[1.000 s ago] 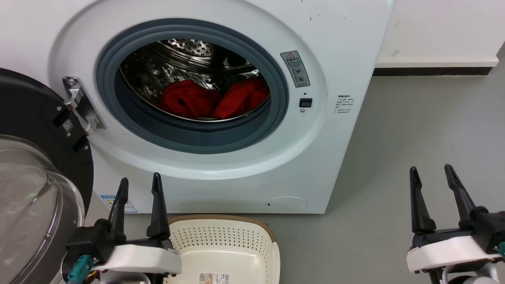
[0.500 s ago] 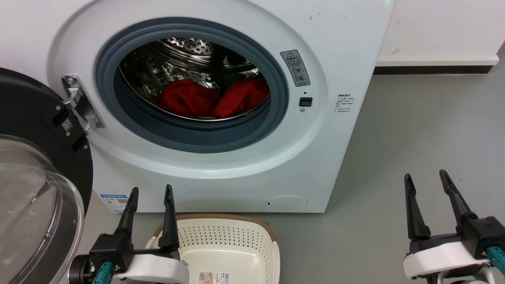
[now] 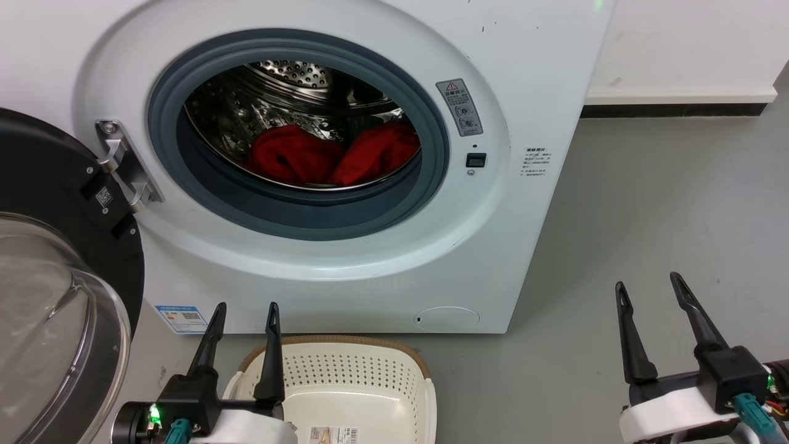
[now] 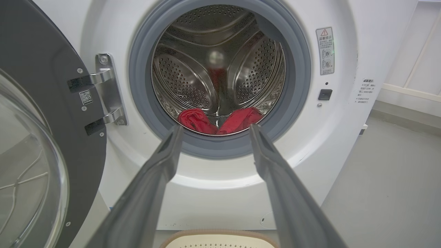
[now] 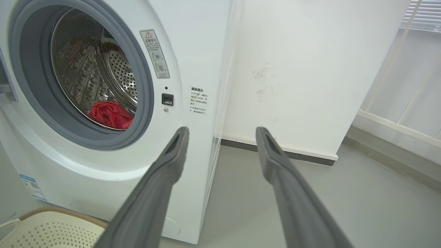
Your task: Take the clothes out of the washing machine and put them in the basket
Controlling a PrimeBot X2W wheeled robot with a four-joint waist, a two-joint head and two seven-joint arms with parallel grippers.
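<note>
The clothes (image 3: 333, 155) lie in the drum (image 3: 277, 102), far and slightly right of the nearer left gripper (image 3: 245, 307), spread wide and empty.

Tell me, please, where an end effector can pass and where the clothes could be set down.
The mouth inside the grey rubber ring is open above the clothes, which crowd the drum's bottom. The basket before the washing machine is bare inside. The grey floor right of the machine is free. The open door crowds the left.
</note>
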